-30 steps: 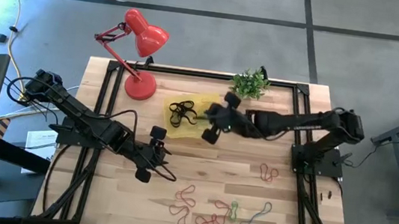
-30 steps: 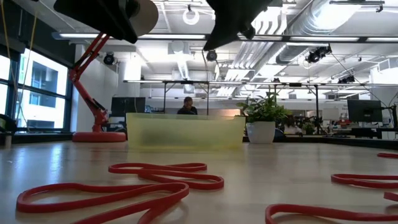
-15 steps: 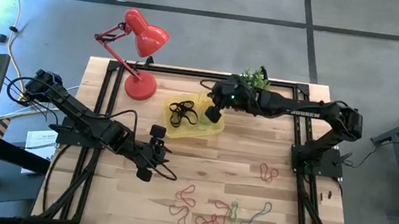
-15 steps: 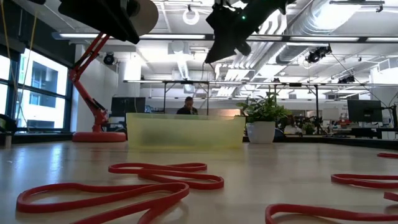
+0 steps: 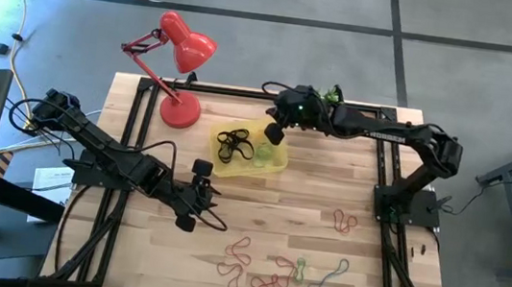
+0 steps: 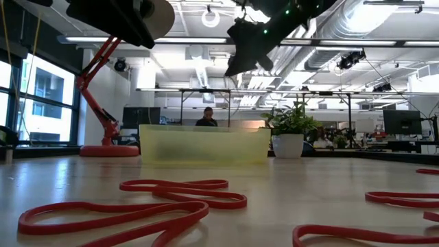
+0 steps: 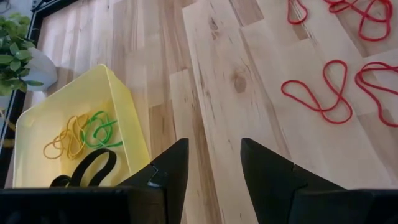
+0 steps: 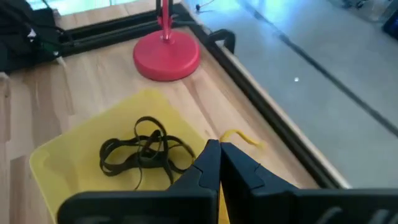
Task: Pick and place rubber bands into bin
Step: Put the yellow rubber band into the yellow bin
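Observation:
The yellow bin (image 5: 250, 150) stands far of the table's middle. It holds black rubber bands (image 8: 146, 152) and green and orange ones (image 7: 84, 134). My right gripper (image 5: 274, 134) hangs shut above the bin's far right corner (image 8: 214, 149). A short yellow-orange strand (image 8: 241, 138) shows just past its fingertips, over the wood outside the bin. More rubber bands, mostly red (image 5: 238, 257), lie loose by the near edge. My left gripper (image 5: 194, 196) hovers open over bare wood left of them (image 7: 214, 155), with nothing between its fingers. My right gripper is shut, and the yellow-orange strand (image 8: 231, 135) starts right beside its fingertips (image 8: 209, 155). Whether the fingers hold it or it lies on the table behind them, I cannot tell.
A red desk lamp (image 5: 180, 67) stands on the far left of the table, its round base (image 8: 166, 55) close to the bin's far left corner. A small potted plant (image 5: 321, 106) sits at the far edge under the right arm. Black frame rails (image 5: 242, 92) run along the table's edges.
My right gripper has swung from above the bin's near right side toward the table's far edge, and now hangs over the bin's far right corner. The rubber bands in the bin and on the table lie as before.

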Available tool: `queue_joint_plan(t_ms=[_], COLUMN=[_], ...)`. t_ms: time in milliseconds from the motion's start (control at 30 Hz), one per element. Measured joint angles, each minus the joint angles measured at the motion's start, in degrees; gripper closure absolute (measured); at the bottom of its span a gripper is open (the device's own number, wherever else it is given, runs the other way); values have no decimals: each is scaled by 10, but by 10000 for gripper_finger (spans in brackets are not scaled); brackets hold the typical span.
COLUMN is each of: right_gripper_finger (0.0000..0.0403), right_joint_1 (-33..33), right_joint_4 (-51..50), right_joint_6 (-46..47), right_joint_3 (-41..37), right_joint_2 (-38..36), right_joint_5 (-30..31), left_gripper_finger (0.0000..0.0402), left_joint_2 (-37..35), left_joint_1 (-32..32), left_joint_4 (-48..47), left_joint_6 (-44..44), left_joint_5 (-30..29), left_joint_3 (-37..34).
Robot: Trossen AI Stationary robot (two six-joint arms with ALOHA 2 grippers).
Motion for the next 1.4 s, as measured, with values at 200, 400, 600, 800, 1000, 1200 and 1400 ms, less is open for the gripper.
queue_joint_plan(t_ms=[200,400,600,800,1000,1200,1400], right_gripper_finger=[403,403,403,403,403,403,403], right_joint_1=[-4,-17,-38,-52,-53,-51,-51], right_joint_4=[15,14,5,5,7,9,8], right_joint_6=[7,7,13,14,13,25,52], right_joint_3=[0,0,-1,-1,-1,-1,-1], right_joint_2=[48,74,78,78,91,128,160], right_joint_5=[-24,-31,-38,-54,-77,-102,-115], left_gripper_finger=[266,266,266,266,266,266,266], left_joint_2=[0,0,0,0,0,0,0], left_joint_1=[0,0,0,0,0,0,0], left_joint_4=[-2,-4,-3,-3,-3,-3,-5], left_joint_6=[-2,-16,-17,-17,-18,-22,-30], left_joint_5=[0,1,2,1,0,0,0], left_joint_3=[0,0,0,0,0,0,0])
